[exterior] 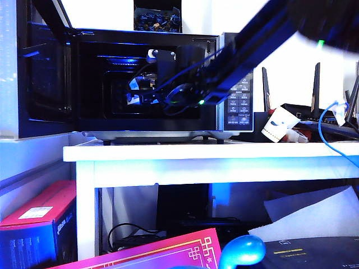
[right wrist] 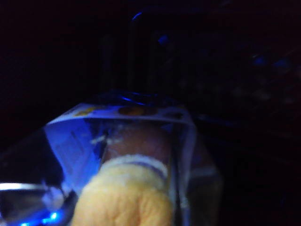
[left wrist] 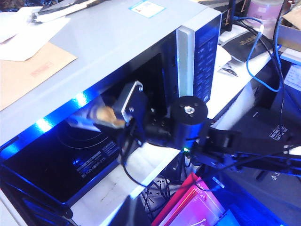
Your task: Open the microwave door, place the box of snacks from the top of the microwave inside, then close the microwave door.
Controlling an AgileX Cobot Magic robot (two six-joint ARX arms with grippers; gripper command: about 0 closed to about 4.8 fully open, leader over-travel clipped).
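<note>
My right arm reaches from the upper right of the exterior view into the open cavity of the microwave [exterior: 151, 78], which stands on a white table [exterior: 213, 152]. My right gripper [exterior: 136, 89] is inside the cavity and clenched on the box of snacks [right wrist: 136, 160], a clear, pale box. In the right wrist view the box fills the foreground against the dark interior, and through its walls show yellow-orange, fluffy-looking contents. In the left wrist view the same box [left wrist: 96, 117] shows as a pale shape with a golden patch, just ahead of the gripper's silver bracket, above the cavity floor. Whether the box touches the floor I cannot tell.

The microwave door [exterior: 47, 73] hangs wide open at the left side of the oven, its glass dark. The button panel [exterior: 238, 95] on the right side is partly crossed by my arm.

On top of the microwave at the back stands a dark box [exterior: 157, 19] holding blue pieces, well apart from the gripper.

My left gripper shows, dark and blurred, at the bottom of the left wrist view; its wrist camera looks down on the oven from above, and it is shut.
</note>
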